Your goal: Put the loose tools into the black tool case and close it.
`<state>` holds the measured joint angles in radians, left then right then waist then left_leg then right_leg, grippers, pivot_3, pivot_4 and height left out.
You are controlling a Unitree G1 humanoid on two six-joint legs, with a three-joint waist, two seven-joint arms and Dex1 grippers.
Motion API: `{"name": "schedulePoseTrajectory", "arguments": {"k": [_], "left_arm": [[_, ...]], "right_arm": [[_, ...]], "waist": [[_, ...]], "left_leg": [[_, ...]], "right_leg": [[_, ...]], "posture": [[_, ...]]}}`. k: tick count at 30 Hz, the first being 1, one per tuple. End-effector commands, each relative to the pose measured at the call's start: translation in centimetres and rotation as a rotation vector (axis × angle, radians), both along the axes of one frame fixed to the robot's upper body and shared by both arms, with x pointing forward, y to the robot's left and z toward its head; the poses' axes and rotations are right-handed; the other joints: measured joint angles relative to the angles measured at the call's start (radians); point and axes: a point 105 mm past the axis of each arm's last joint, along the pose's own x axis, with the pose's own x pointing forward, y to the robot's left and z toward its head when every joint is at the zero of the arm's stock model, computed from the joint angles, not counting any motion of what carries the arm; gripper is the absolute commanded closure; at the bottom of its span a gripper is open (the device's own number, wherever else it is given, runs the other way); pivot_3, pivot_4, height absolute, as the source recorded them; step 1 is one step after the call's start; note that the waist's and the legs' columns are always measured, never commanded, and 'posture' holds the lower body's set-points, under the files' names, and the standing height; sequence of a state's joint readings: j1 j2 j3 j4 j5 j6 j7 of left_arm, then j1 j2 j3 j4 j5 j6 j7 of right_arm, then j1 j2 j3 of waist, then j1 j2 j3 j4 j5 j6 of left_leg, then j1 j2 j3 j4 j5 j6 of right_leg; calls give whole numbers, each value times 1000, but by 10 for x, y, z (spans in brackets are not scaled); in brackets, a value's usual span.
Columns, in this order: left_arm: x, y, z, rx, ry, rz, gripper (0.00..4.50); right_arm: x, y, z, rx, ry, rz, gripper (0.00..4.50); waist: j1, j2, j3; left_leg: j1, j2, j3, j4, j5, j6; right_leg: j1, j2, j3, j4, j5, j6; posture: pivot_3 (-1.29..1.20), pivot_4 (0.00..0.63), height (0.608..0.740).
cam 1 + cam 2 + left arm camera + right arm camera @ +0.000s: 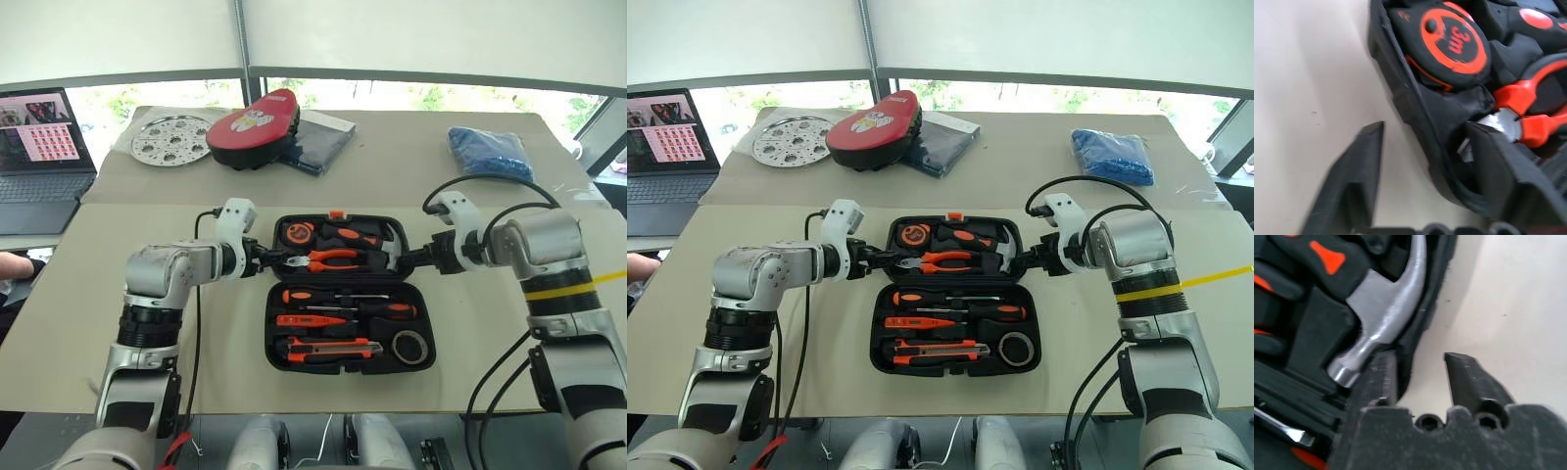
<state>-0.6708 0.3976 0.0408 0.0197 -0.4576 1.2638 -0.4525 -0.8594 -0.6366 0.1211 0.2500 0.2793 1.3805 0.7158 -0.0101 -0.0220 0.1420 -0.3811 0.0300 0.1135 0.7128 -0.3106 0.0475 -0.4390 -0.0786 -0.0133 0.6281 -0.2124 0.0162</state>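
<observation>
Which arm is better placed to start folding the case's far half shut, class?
Neither clearly: both grippers straddle that half's rim, the left gripper at the tape-measure end, the right gripper at the hammer end of the case. Probably both should lift together.

The case (423,323) lies open mid-bench (118,333), tools (338,321) in its near half, pliers (331,258) in the far half. Pad (253,127) and laptop (39,147) sit behind, to the left.
</observation>
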Motion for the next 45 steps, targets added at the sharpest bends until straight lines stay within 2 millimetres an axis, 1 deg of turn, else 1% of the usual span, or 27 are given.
{"name": "schedulePoseTrajectory", "arguments": {"k": [1,2,4,5,6,9,12,13,15,19,21,23,25,26,29,31,34,35,36,37,38,39,40,41,43,44,45], "left_arm": [[1,6,-5,26,22,24,3337],[1,7,-5,22,19,33,3685],[3,9,-3,12,13,45,4297],[3,9,-1,-1,4,46,4487],[3,9,0,-15,-2,49,4487],[2,8,11,-74,-103,24,4487],[-5,9,23,-134,-212,-25,4487],[-9,10,28,-134,-289,-60,4487],[-16,12,33,-118,-410,-127,4487],[-36,23,28,20,-620,-244,4487],[-40,27,29,72,-723,-258,4487],[-52,28,25,172,-859,-354,4487],[-72,25,8,283,-924,-523,4487],[-78,25,3,306,-950,-561,4487],[-86,32,-8,355,-971,-575,4487],[-93,35,-19,396,-961,-620,4500],[-99,46,-27,397,-922,-605,4500],[-100,48,-27,394,-921,-602,3721],[-103,50,-29,414,-927,-631,3610],[-105,52,-30,430,-931,-654,3124],[-108,54,-32,440,-926,-672,2793],[-108,60,-34,427,-888,-654,2449],[-102,67,-31,407,-857,-603,2443],[-95,74,-28,380,-817,-548,2443],[-86,79,-24,314,-739,-505,2443],[-84,79,-23,296,-715,-500,2443],[-82,77,-22,273,-694,-502,2715]], "right_arm": [[-3,-9,-3,-2,50,-56,4183],[-3,-8,-3,7,60,-60,4495],[-3,-8,-3,22,69,-72,4500],[-2,-7,-3,33,65,-79,4500],[-1,-7,-1,45,52,-87,4500],[11,1,21,101,-148,-33,4500],[10,6,39,91,-336,74,4500],[7,7,44,64,-412,126,4500],[-1,9,46,9,-504,212,4500],[-27,7,35,-240,-743,458,4500],[-33,2,30,-351,-863,524,4500],[-40,-6,19,-423,-935,567,4500],[-46,-18,5,-512,-967,586,4500],[-50,-21,0,-535,-986,612,4500],[-60,-33,-15,-580,-997,636,4500],[-63,-42,-19,-597,-998,619,3732],[-71,-54,-28,-575,-949,610,2844],[-72,-56,-29,-578,-944,610,2416],[-74,-59,-29,-582,-943,618,2194],[-76,-60,-29,-582,-941,624,1661],[-78,-61,-28,-584,-947,631,1431],[-81,-63,-27,-578,-945,630,1048],[-86,-66,-25,-563,-931,625,761],[-91,-69,-22,-532,-919,609,761],[-103,-73,-16,-459,-875,578,1092],[-109,-71,-16,-424,-854,584,1376],[-115,-69,-16,-391,-824,596,1723]], "waist": [[3,0,0],[5,0,0],[8,0,-1],[7,0,-1],[7,0,-1],[1,0,-1],[-3,0,-1],[-3,0,-1],[-3,0,-1],[0,0,-1],[0,0,-1],[0,0,-1],[-2,0,-1],[-2,0,-1],[-2,0,-1],[-1,-1,-1],[-2,-1,-2],[-5,0,-2],[-10,0,-2],[-12,0,-2],[-11,-1,-2],[-8,-1,-2],[-5,-1,-2],[-1,-1,-2],[14,-1,-1],[18,-1,-1],[21,-1,-1]], "left_leg": [[1,0,0,0,0,0],[1,0,0,0,0,0],[3,0,0,0,0,1],[4,-1,0,0,0,1],[5,-1,0,0,0,1],[7,0,0,-1,1,0],[7,0,0,-1,1,-1],[6,0,0,-1,2,-1],[3,0,0,-2,2,-2],[-2,1,0,-2,2,-3],[-3,2,1,-3,2,-3],[-2,1,2,-3,2,-1],[-1,1,2,-2,1,-1],[2,2,3,-3,1,0],[9,2,6,-4,0,1],[14,4,6,-4,-2,5],[17,4,5,-4,-7,12],[18,4,6,-5,-6,12],[20,4,7,-6,-6,12],[23,4,9,-9,-6,11],[25,4,10,-11,-6,11],[25,5,9,-12,-5,10],[26,5,9,-13,-5,9],[27,5,9,-14,-4,8],[27,5,8,-15,-3,7],[27,5,8,-15,-3,7],[26,5,8,-15,-3,7]], "right_leg": [[1,0,0,0,0,0],[2,0,0,0,0,0],[3,-1,0,0,0,0],[4,-2,0,0,0,0],[4,-2,0,0,0,0],[4,-1,1,1,1,-2],[3,-1,2,2,2,-2],[2,-1,2,2,2,-2],[-1,0,2,2,2,-2],[-4,1,0,1,2,-2],[-3,1,-1,-1,2,-2],[-2,1,0,-4,2,-2],[-1,1,0,-7,2,-1],[0,1,1,-7,2,-2],[5,0,3,-6,1,-3],[10,0,2,-7,0,-3],[15,-1,1,-8,0,-3],[15,-2,2,-8,0,-3],[14,-2,3,-6,0,-3],[15,-2,5,-6,0,-4],[15,-1,6,-5,-1,-4],[16,-1,5,-5,-1,-5],[15,-1,5,-5,-2,-6],[16,0,5,-5,-2,-6],[15,-1,3,-3,-2,-6],[15,0,3,-3,-2,-6],[15,0,3,-3,-2,-6]], "posture": [[0,150,740],[0,150,740],[0,150,740],[0,150,740],[0,150,740],[0,150,740],[0,150,740],[0,150,740],[0,150,740],[0,150,740],[0,150,740],[0,150,740],[0,150,740],[0,150,740],[0,150,740],[0,150,740],[0,150,740],[0,150,740],[0,150,740],[0,150,740],[0,150,740],[0,150,740],[0,150,740],[0,150,740],[0,150,740],[0,150,740],[0,150,740]]}}
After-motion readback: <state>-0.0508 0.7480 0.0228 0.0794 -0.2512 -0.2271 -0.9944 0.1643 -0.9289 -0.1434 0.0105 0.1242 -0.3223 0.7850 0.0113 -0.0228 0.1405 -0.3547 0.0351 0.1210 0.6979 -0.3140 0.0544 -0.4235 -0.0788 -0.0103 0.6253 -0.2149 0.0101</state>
